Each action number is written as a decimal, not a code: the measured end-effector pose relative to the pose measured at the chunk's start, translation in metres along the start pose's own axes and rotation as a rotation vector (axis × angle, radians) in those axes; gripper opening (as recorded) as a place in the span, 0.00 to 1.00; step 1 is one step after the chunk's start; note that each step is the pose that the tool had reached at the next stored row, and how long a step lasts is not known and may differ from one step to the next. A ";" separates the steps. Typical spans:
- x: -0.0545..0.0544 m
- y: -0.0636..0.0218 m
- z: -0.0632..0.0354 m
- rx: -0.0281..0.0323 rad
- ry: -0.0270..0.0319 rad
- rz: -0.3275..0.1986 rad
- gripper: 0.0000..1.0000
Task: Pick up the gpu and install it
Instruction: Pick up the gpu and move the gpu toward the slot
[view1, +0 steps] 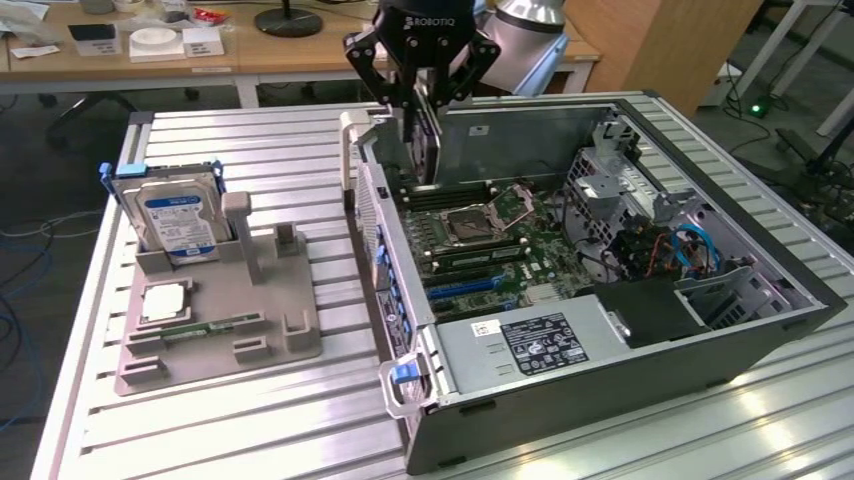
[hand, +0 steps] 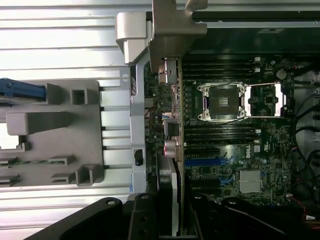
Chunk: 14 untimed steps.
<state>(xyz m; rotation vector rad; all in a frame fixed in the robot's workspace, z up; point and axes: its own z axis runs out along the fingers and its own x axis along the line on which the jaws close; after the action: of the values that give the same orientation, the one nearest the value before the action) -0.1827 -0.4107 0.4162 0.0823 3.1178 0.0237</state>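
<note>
A slatted metal table (view1: 240, 430) stands before wooden desks (view1: 267, 55) and a wooden cabinet (view1: 667, 40).

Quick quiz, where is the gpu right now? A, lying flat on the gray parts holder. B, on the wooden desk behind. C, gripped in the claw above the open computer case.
C: the claw pinches the gpu upright over the open computer case.

Ribbed table (view1: 267, 420) gleams as bare metal; parts holder (view1: 227, 300) is matt grey plastic; gpu (view1: 427, 150) face dark, dull.
</note>
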 end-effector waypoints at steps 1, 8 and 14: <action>-0.001 0.0000 0.0000 0.0000 0.0000 0.000 0.28; -0.010 0.0005 0.0003 0.0000 0.0000 0.000 0.28; -0.019 0.0010 0.0005 0.0000 0.0000 0.000 0.28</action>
<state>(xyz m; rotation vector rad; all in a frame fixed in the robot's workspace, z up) -0.1636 -0.4107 0.4161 0.0825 3.1178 0.0237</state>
